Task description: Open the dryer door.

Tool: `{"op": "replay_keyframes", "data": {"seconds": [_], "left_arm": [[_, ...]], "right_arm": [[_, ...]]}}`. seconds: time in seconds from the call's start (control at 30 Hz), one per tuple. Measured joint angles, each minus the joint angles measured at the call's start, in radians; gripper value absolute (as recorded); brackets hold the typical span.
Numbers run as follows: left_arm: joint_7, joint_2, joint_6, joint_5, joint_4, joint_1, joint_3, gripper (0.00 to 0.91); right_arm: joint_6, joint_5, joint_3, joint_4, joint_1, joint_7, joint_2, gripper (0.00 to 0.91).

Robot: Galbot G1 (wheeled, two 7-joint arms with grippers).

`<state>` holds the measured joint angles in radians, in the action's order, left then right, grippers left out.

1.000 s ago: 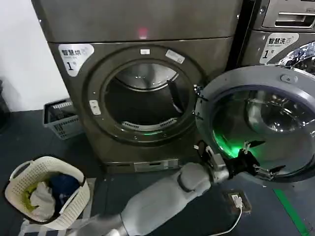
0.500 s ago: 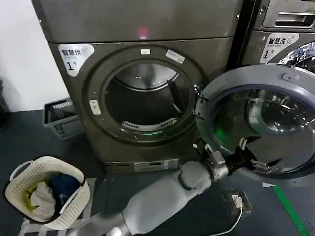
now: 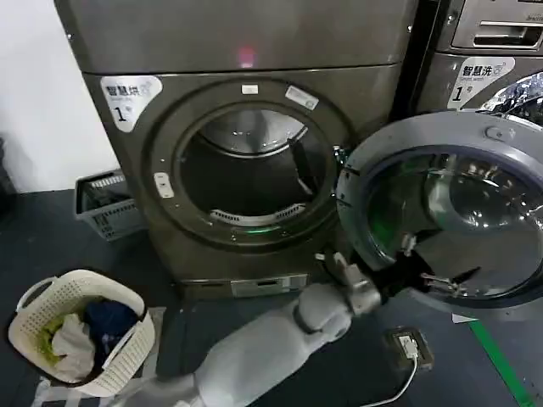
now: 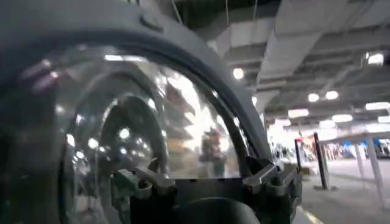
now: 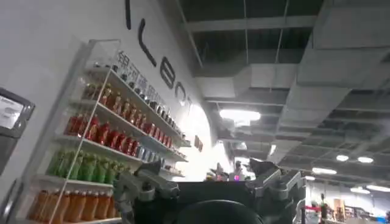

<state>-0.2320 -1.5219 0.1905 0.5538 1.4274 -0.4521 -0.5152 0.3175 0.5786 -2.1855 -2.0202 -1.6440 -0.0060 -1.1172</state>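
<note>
Left end effector (image 3: pixel 428 270) at the swung-out dryer door (image 3: pixel 501 136)

Head view: I reach my left arm low across the machine front so the spread fingers sit against the door's lower inner face; the door hangs wide open to the drum's right. Left wrist view: my left end effector (image 4: pixel 207 182) is open, glass just ahead. Right wrist view: my right end effector (image 5: pixel 210 182) is spread, idle, aimed at the ceiling

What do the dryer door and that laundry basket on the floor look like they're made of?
Dryer door: matte grey rim, probably plastic, around a glossy clear window, glass or similar, showing reflections. Basket: cream perforated lattice, likely moulded plastic.
</note>
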Motion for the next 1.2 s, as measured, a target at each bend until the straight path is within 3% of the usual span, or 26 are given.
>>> {"op": "replay_keyframes", "data": {"seconds": [0.37, 0.63, 0.73, 0.93, 1.2], "left_arm": [[0.016, 0.122, 0.183, 0.048, 0.104, -0.063, 0.023, 0.907], [0.034, 0.263, 0.207, 0.040, 0.202, -0.097, 0.060, 0.907], [0.046, 0.348, 0.175, 0.035, 0.251, -0.117, 0.089, 0.907], [0.086, 0.538, 0.078, -0.022, 0.344, -0.181, 0.172, 0.907], [0.072, 0.830, -0.116, -0.043, 0.457, -0.314, 0.343, 0.907]], "right_arm": [[-0.012, -0.003, 0.002, -0.017, 0.008, -0.003, 0.002, 0.907], [0.044, -0.040, -0.011, -0.050, 0.007, -0.001, 0.015, 0.907], [0.058, -0.060, -0.028, -0.062, 0.010, -0.001, 0.021, 0.907], [0.032, -0.132, -0.069, -0.062, 0.015, 0.001, 0.020, 0.907], [-0.010, -0.185, -0.088, -0.053, 0.033, 0.013, 0.014, 0.907]]}}
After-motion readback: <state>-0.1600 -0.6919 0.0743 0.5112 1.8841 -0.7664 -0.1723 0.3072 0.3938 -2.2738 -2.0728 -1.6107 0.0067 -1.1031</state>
